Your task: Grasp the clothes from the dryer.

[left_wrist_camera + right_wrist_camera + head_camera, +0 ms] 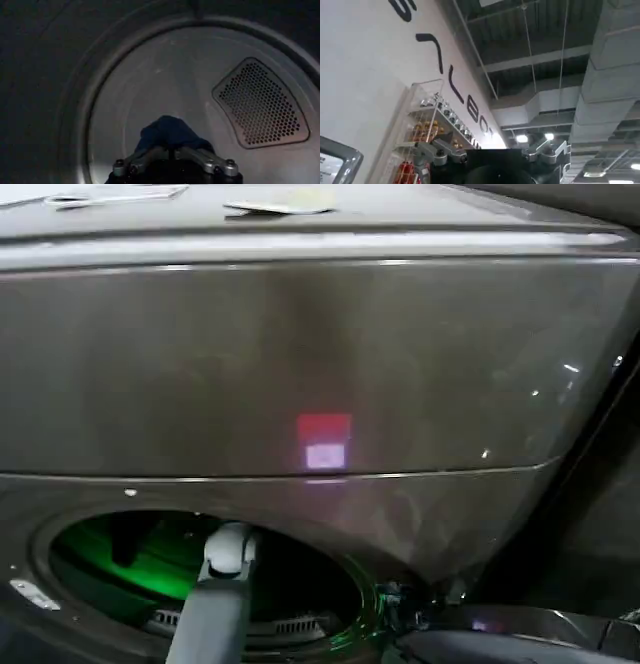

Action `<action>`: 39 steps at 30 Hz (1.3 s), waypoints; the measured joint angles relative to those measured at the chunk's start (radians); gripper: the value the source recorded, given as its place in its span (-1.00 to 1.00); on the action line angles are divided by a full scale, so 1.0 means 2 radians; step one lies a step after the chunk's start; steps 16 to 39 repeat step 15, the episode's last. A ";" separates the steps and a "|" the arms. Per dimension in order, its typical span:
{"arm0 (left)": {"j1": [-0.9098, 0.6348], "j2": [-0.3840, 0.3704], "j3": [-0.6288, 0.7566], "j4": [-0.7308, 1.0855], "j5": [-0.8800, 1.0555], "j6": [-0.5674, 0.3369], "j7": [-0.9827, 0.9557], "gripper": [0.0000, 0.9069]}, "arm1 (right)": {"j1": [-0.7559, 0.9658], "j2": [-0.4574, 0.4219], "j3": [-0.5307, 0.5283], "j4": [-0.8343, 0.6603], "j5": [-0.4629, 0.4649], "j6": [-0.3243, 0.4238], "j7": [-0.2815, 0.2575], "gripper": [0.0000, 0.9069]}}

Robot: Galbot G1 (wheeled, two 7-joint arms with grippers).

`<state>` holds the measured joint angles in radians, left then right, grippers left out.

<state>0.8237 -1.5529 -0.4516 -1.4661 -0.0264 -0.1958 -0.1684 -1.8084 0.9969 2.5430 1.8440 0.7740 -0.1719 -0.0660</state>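
The dryer is a big bronze-grey front-loader with a pink-red light on its front. Its round drum mouth glows green inside. My left arm reaches through that mouth. Inside the drum, the clothes are a small dark navy bundle against the pale back wall. My left gripper is shut on the bundle's near edge, its two fingers meeting in the fabric. My right gripper is parked outside the dryer, pointing up at the room's ceiling, jaws spread with nothing between them.
A perforated vent panel sits in the drum's back wall beside the bundle. The drum's curved metal rim surrounds the left gripper closely. Flat items lie on the dryer's top. The dryer's open door rests low beside the drum mouth.
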 measured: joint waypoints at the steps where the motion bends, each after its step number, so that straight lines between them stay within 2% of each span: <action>1: 0.000 0.001 0.001 0.000 -0.001 0.001 0.000 -1.00 | 0.000 0.000 0.001 0.001 -0.001 -0.001 0.000 1.00; 15: -0.006 0.005 0.010 0.002 -0.008 0.007 0.001 -1.00 | -0.019 0.001 0.026 0.004 0.000 -0.011 -0.002 1.00; 39: -0.006 0.005 0.010 0.002 -0.008 0.007 0.001 -1.00 | -0.019 0.001 0.026 0.004 0.000 -0.011 -0.002 1.00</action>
